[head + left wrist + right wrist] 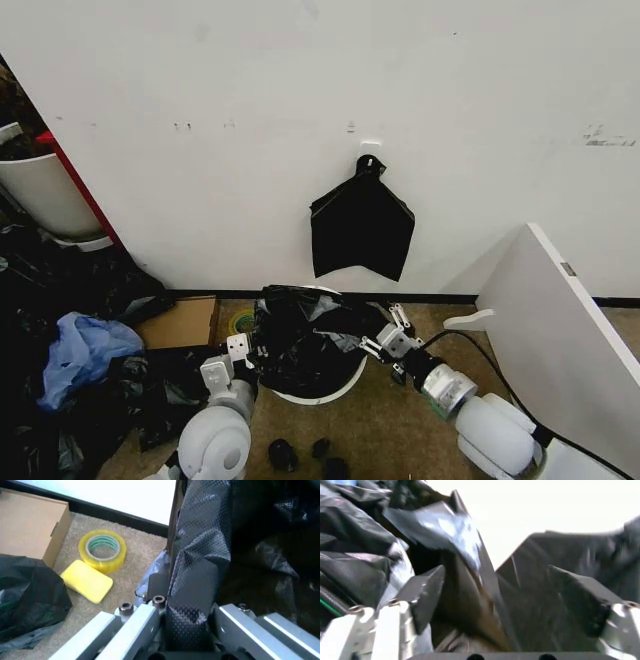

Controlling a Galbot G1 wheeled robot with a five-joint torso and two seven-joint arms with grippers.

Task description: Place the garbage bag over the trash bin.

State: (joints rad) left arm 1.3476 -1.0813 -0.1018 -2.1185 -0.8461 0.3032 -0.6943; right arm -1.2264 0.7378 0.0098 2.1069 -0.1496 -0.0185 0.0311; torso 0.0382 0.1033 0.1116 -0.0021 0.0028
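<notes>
Nearest the camera in the head view, both arms are seen reaching forward from the bottom edge toward a bin on the carpeted floor [400, 440]. The left gripper [240, 352] is placed at the left side of the bin, and in the left wrist view its fingers [135, 624] are seen with a fold of the garbage bag [300, 345] running between them; whether the film is pinched cannot be told. The right gripper [385, 335] is placed at the right side of the bin. In the right wrist view its fingers [422, 590] are seen spread, with crumpled black film lying between them; a firm grip cannot be confirmed.

The trash bin [320, 393] is seen standing upright between the two grippers, its white lower wall showing below the plastic. The garbage bag is draped over its top and sags into the opening, wrinkled and glossy.

Beside the left gripper, on the floor, a roll of yellow tape [102, 549] and a yellow sponge [87, 581] are seen just beside each other, with a cardboard box [180, 322] next to them. Farther left, a blue plastic bag [80, 352] rests among a heap of black bags [90, 285]. To the right, a white panel [560, 340] is seen leaning.

Farthest off, a flat black bag [360, 228] with a knotted top is hung on the white wall [300, 100] above the bin, and a larger white tub [40, 190] with a red edge is seen at the far left.
</notes>
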